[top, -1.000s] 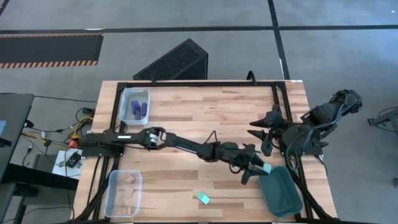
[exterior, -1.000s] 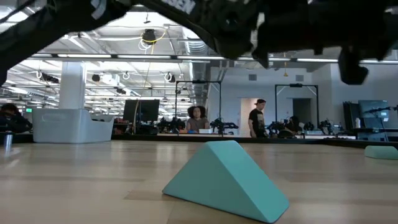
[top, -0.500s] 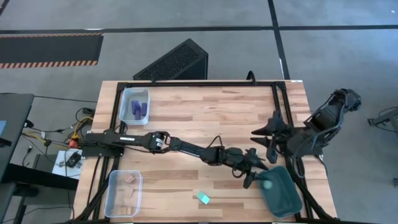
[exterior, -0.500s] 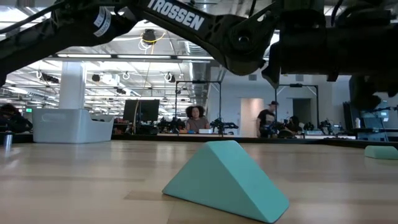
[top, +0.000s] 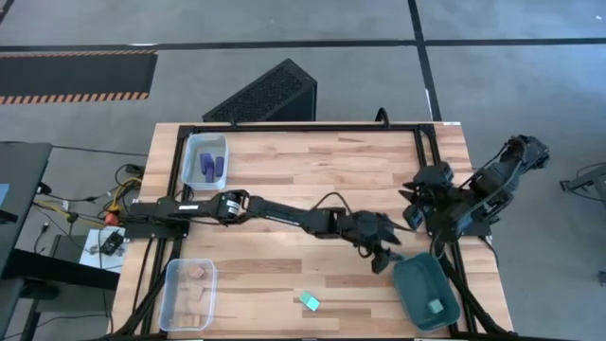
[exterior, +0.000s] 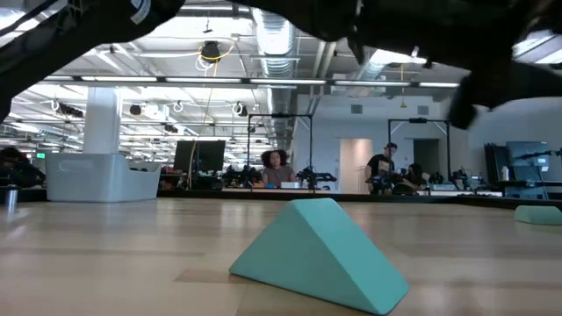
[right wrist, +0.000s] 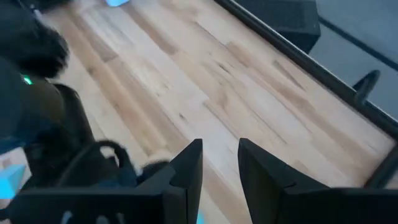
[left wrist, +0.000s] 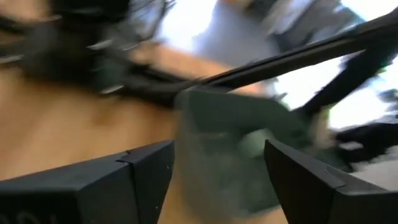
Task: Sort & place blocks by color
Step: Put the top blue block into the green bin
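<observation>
Teal tray (top: 426, 293) sits at the near right corner of the wooden counter (top: 312, 180), with one light teal block (top: 436, 305) lying inside it. Left gripper (top: 382, 258) hangs just beside the tray's far-left rim, arm stretched across the counter; fingers (left wrist: 146, 174) spread apart with nothing between them, the blurred tray showing in the gap on the left wrist view. Second teal block (top: 310, 302) lies on bare wood near the front edge, well apart from the tray; on the low view it reads as a teal wedge (exterior: 318, 254) close to the camera. Clear bin (top: 205, 159) at the far left holds dark blue-purple bars (top: 210, 165). Another clear bin (top: 189, 293) at the near left holds pale tan pieces (top: 197, 272). Right gripper (top: 415, 207) waits near the right edge, beyond the tray's far side; fingers (right wrist: 186, 171) slightly apart on the right wrist view, empty, over bare wood. People are visible in the room behind on the low view.
</observation>
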Robot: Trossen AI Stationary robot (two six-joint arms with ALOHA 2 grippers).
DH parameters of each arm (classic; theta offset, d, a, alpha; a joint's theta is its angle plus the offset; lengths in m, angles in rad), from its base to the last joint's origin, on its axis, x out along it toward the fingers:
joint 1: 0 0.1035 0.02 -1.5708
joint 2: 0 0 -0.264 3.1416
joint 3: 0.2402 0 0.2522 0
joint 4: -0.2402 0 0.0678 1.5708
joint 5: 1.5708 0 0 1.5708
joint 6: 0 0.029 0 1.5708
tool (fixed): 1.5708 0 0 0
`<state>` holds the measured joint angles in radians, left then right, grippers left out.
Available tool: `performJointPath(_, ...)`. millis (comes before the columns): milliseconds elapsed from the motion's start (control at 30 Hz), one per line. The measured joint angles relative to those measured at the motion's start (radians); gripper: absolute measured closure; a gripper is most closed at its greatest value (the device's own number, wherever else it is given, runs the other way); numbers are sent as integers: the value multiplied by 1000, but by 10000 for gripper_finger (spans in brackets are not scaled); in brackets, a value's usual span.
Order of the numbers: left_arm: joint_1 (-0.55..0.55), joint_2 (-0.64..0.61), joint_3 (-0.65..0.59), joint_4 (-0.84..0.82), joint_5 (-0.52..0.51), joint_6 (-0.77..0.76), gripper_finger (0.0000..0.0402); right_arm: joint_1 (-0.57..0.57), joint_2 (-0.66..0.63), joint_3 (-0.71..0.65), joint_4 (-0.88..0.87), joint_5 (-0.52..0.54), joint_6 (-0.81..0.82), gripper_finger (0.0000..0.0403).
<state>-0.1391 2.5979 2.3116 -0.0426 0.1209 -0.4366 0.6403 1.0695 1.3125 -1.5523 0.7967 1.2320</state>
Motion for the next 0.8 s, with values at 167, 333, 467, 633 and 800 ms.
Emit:
performJointPath(167, 27, -102, -2, -339, -208, 22, 179, -9, -79, -141, -20, -1, 212, 282)
performJointPath(333, 54, -185, 0, -778, -353, -74, 187, -8, -157, -341, -14, -63, 538, 282)
performJointPath(467, 51, -240, -3, -1056, -417, -88, 189, -9, -196, -505, 17, -194, 726, 282)
performJointPath(633, 38, -279, -2, -1188, -450, -92, 190, -21, -178, -563, 126, -277, 689, 260)
performJointPath(800, 36, -314, -2, -1206, -441, -85, 190, -46, -137, -565, 144, -290, 647, 210)
